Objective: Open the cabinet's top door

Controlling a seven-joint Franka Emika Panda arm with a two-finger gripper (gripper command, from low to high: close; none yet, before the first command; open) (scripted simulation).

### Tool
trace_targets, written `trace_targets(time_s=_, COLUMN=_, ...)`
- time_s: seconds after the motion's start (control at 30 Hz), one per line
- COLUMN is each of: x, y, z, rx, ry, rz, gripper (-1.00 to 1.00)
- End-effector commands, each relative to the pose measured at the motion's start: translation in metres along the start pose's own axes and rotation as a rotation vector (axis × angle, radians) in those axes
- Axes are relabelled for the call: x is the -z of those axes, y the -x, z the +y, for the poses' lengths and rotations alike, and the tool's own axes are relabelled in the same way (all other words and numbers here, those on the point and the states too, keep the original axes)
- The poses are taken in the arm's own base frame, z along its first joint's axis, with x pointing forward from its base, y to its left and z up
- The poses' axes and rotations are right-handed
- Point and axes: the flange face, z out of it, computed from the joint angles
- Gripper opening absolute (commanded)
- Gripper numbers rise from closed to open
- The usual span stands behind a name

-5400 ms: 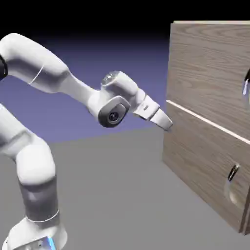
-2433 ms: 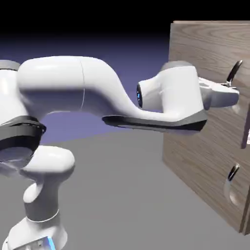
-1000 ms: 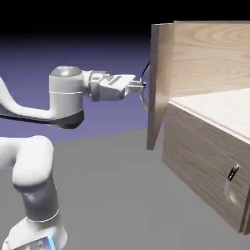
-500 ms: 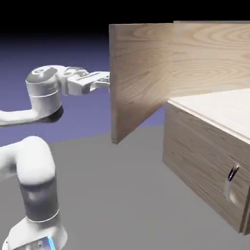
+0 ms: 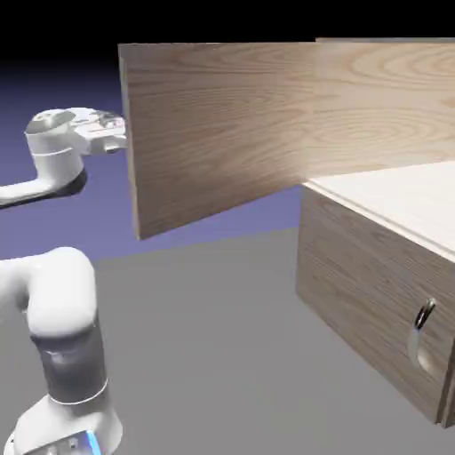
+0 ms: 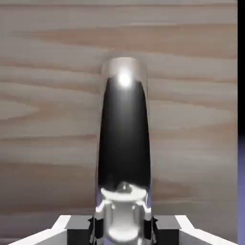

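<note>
Cabinet [image 5: 369,240] at the exterior view's right has its top door [image 5: 218,129] swung wide open, the panel reaching out from the body toward the exterior view's left. Its wood-grain inner face is turned to the camera, and its free edge stands upright near the arm. Behind the door's far end the lighter interior [image 5: 382,107] shows, with a pale board [image 5: 391,191] lying flat across the top of the lower section. Below that, the lower panel [image 5: 355,275] is closed, with a curved, shiny handle [image 5: 425,315] near its outer edge. The white arm [image 5: 62,302] rises from the lower left, and its hand reaches to the door's outer side, where the panel partly hides it. In the hand view, the fingers [image 6: 166,229] are clamped on the door handle [image 6: 124,134], one on either side of it. This handle is dark along its middle and bright and glossy at its ends, and it stands out against the door's horizontal grain. A strip of black and blue-violet backdrop [image 6: 241,177] runs down that view's right edge, past the wood.
</note>
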Motion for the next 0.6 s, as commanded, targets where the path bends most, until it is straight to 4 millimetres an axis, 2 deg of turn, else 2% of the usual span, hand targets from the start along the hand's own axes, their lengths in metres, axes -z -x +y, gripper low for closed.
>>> trace_targets(time_s=0.0, x=0.010, y=0.002, z=-0.002, rx=0.001, ry=0.014, rz=0.015, gripper=-1.00)
trace_targets(time_s=0.27, x=0.080, y=0.022, z=-0.021, rx=0.001, ry=0.115, rz=0.116, gripper=-1.00)
trace_targets(time_s=0.57, x=0.143, y=0.047, z=-0.046, rx=0.001, ry=0.212, rz=0.212, gripper=-1.00)
